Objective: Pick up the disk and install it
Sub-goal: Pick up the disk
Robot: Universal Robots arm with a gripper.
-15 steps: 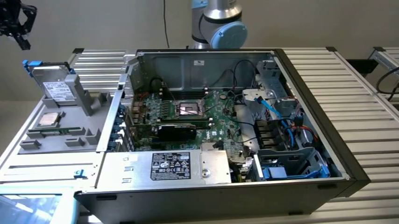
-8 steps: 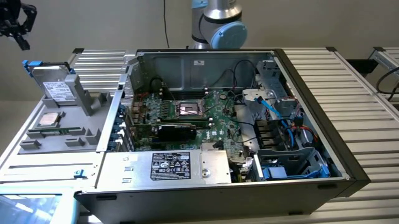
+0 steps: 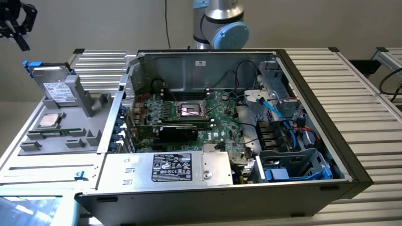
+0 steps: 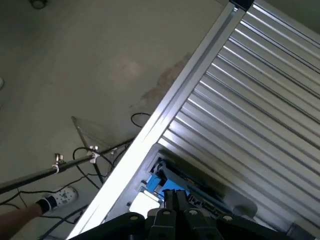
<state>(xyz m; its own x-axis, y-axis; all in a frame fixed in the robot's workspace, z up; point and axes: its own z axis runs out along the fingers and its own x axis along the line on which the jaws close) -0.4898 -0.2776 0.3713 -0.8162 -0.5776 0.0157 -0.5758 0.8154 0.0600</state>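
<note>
The disk (image 3: pixel 54 85) is a silver hard drive with a white label and a blue carrier frame. It leans upright in a grey holder (image 3: pixel 82 96) at the exterior view's left. My black gripper (image 3: pixel 18 34) hangs in the air above and to the left of it, well apart from it. In the wrist view the gripper (image 4: pixel 175 199) points down at the disk's blue-edged end (image 4: pixel 162 182), its fingers (image 4: pixel 169 200) shut together with nothing between them.
An open computer case (image 3: pixel 314 99) fills the middle, with motherboard (image 3: pixel 188 110), labelled power-supply box (image 3: pixel 172 167) and blue-railed drive bay (image 3: pixel 295 167). A square CPU chip (image 3: pixel 50 120) lies on the grey tray (image 3: pixel 60 141). A person's shoe (image 4: pixel 61 197) and cables are on the floor.
</note>
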